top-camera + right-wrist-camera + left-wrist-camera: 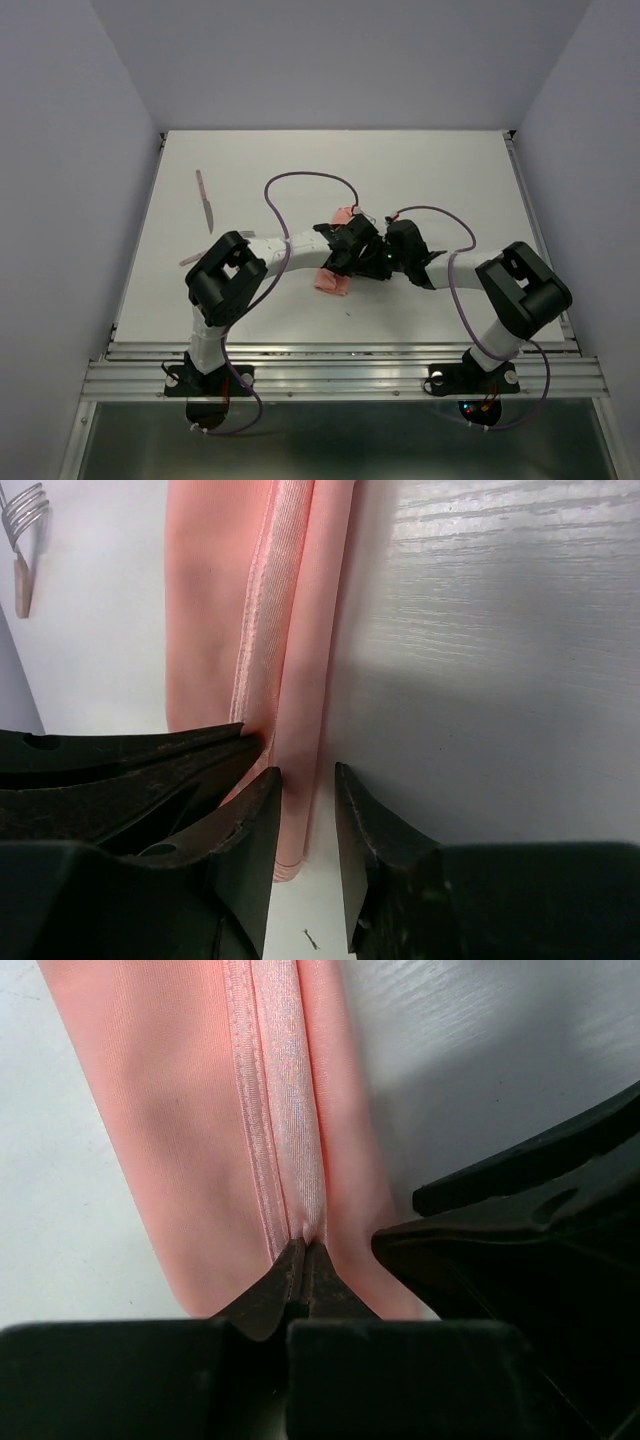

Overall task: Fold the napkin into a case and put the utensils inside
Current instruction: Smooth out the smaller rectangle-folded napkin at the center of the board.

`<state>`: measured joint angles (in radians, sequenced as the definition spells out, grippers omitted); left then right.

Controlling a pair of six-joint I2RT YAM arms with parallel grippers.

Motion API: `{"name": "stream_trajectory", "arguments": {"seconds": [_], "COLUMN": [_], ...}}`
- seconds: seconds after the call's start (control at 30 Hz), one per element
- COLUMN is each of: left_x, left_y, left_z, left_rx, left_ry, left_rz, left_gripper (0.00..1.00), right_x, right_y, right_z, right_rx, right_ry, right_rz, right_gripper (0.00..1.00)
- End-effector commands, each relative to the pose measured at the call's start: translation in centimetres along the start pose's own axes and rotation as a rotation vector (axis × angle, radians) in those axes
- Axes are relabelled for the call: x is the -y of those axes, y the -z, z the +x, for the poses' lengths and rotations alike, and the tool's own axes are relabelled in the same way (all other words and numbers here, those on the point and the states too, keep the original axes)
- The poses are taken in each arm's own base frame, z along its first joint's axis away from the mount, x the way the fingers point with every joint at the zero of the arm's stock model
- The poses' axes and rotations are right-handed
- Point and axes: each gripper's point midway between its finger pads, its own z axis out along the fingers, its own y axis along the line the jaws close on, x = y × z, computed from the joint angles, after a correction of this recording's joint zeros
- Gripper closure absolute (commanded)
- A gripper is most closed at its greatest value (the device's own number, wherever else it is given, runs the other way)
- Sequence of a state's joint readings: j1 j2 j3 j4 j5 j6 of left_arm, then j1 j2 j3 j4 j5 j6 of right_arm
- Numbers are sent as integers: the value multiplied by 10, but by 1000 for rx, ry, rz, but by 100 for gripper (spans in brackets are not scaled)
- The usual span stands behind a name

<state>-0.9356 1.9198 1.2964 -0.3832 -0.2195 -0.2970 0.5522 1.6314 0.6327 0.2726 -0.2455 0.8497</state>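
Hidden, top view: both wrists crowd over the napkin (333,283) at mid-table. Only its near end and a small far tip of pink show, and neither gripper's fingertips can be made out there.
Cut off: the fork (22,520) shows only its tines and a short piece of shaft, at the upper-left corner of the right wrist view.
Hard to make out: a pale pinkish sliver (190,260) beside the left arm's elbow cannot be identified.
Napkin form: folded into a long narrow strip lying flat on the table (420,170), with a stitched hem running lengthwise down its middle.
Left gripper (303,1252): fingers pressed together, pinching a small ridge of cloth at the hem.
Right gripper (307,775): fingers apart, straddling the strip's long folded edge. The cloth lies against one finger, with a gap to the other.
Gripper spacing: the two are just beside each other; contact cannot be told.
Other utensil: a slender utensil (205,200) lies at the table's far left, well apart from the cloth.
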Motion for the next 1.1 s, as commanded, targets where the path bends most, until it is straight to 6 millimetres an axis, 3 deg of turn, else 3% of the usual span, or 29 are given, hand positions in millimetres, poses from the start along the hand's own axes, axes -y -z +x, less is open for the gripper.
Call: {"name": "stream_trajectory", "arguments": {"seconds": [0.0,0.2,0.37,0.67,0.83,1.07], "left_x": [1,5,19,21,30,27], "left_y": [23,31,34,20,17,10], "left_z": [-26,-34,-37,-32,-29,-24], "left_rx": [85,104,99,71,53,30], "left_ry": [49,73,92,108,115,104], "left_rz": [54,108,218,228,278,251], "left_gripper": [100,100,100,100,100,100], "right_x": [19,16,13,4,4,6], "right_y": [-4,-5,-6,-7,-7,-7], "right_z": [25,21,19,16,16,17], "right_rx": [-72,-64,-59,-55,-56,-51], "right_ry": [-18,-14,-12,-9,-11,-17], "right_rz": [50,42,37,13,15,24], "right_gripper": [68,91,98,99,99,99]}}
